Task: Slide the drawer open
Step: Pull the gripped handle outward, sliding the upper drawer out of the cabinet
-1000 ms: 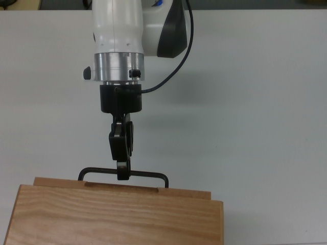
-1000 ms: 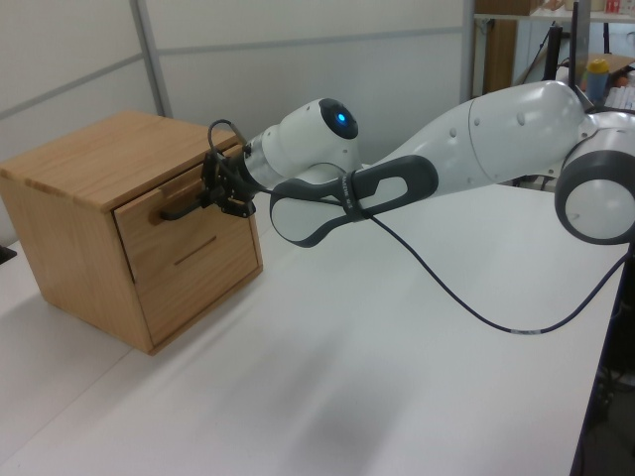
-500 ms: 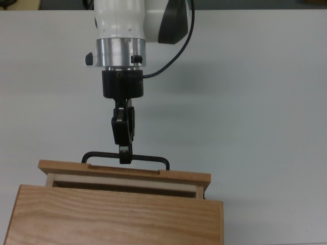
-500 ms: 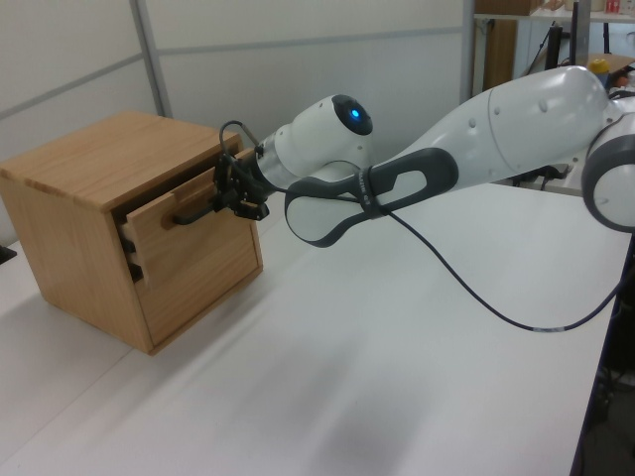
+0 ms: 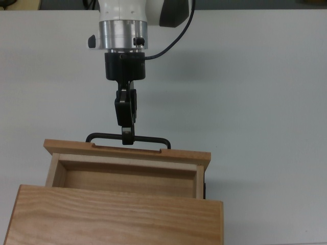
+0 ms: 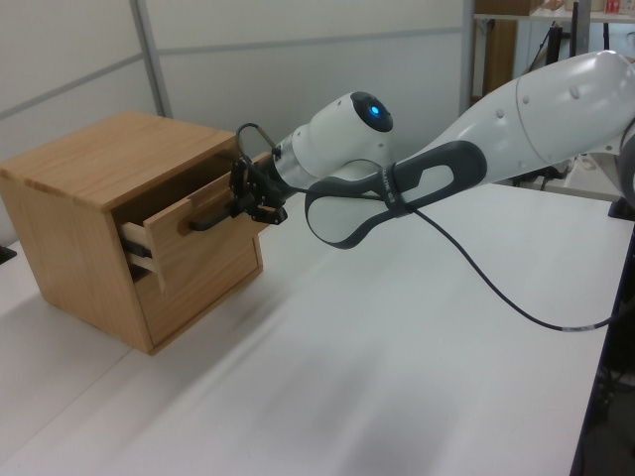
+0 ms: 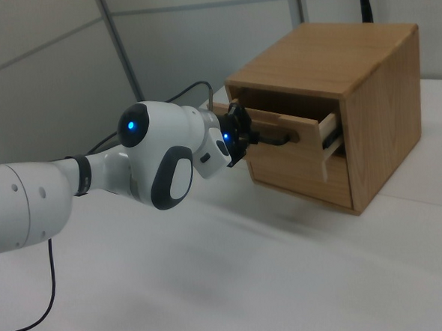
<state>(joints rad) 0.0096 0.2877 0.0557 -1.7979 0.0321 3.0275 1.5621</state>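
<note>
gripper [image 5: 127, 139]: fingers pressed together on the handle [image 5: 148, 139], near the bar's middle, slightly toward the top view's left; in the left view [image 6: 241, 201] it grips from the drawer's front side.
handle: thin black bar, standing just off the front panel, both ends bent back into the wood.
drawer [image 5: 126, 171]: top one of the cabinet, slid partly out; its open box shows bare wood inside in the top view, and nothing seems to lie in it, though the back part is hidden under the cabinet top. in the left view [image 6: 184, 226] its side wall and a dark runner show.
lower drawer [image 6: 198, 283]: flush with the cabinet front.
cabinet [image 5: 115, 219]: light wood box, at the top view's bottom edge; in the left view [image 6: 89, 164] near the table's left end.
arm [image 6: 476, 129]: white with grey joints, stretched level from the left view's right edge to the drawer front.
cable [image 6: 496, 297]: black, sagging from the wrist down to the table.
table [image 5: 255, 102]: white.
</note>
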